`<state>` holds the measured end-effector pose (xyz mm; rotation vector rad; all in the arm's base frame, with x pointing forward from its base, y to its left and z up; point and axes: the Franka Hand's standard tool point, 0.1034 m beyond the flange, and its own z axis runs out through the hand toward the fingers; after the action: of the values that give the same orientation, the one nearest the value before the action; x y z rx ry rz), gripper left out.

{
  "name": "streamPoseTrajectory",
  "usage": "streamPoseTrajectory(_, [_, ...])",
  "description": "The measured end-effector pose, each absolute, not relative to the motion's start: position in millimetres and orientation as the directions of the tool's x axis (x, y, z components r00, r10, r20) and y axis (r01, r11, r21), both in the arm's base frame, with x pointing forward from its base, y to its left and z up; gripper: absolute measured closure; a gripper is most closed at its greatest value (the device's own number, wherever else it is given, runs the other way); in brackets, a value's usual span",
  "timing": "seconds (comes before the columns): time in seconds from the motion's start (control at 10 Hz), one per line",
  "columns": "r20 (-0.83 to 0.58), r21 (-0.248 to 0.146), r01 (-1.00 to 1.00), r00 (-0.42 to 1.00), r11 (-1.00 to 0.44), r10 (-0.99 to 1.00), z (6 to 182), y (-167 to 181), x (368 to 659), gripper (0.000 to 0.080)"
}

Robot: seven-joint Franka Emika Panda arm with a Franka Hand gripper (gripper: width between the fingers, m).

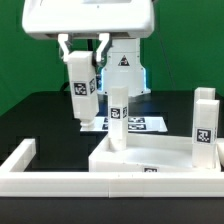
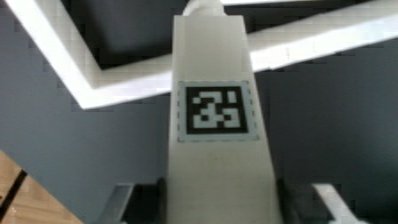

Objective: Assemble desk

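Note:
My gripper [image 1: 82, 57] hangs at the upper left of the exterior view, shut on the top of a white square-section leg [image 1: 81, 92] with a black-and-white tag. The leg hangs slightly tilted, its lower end in the air in front of the marker board [image 1: 140, 123]. In the wrist view the same leg [image 2: 221, 90] runs out from between my fingers [image 2: 135, 203], tag facing the camera. The white rimmed desk top [image 1: 150, 166] lies at the front right. One leg [image 1: 118, 118] stands upright at its far left corner and two more at its right side.
A long white bar with a side piece running back from its left end [image 1: 22, 162] lies along the front left. The arm's base [image 1: 125, 72] stands behind the marker board. A white angled strip [image 2: 107, 80] shows behind the held leg in the wrist view; I cannot tell which piece it is.

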<state>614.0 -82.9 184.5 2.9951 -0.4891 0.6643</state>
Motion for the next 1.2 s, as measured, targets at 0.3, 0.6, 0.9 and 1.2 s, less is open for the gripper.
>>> streamPoseTrajectory(0.3, [0.431, -0.041, -0.324, 0.848, -0.945, -0.309, 176.9, -82.7, 612.3, 0.0512])
streamPoseTrajectory(0.6, [0.512, -0.036, -0.350, 0.798, -0.936, -0.318, 164.5, -77.2, 607.9, 0.0512])
streamPoseTrajectory(0.9, [0.509, -0.028, -0.378, 0.791, -0.925, -0.339, 141.0, -72.5, 601.5, 0.0512])
streamPoseTrajectory(1.2, [0.496, -0.032, -0.367, 0.802, -0.930, -0.333, 140.5, -62.8, 601.0, 0.0512])
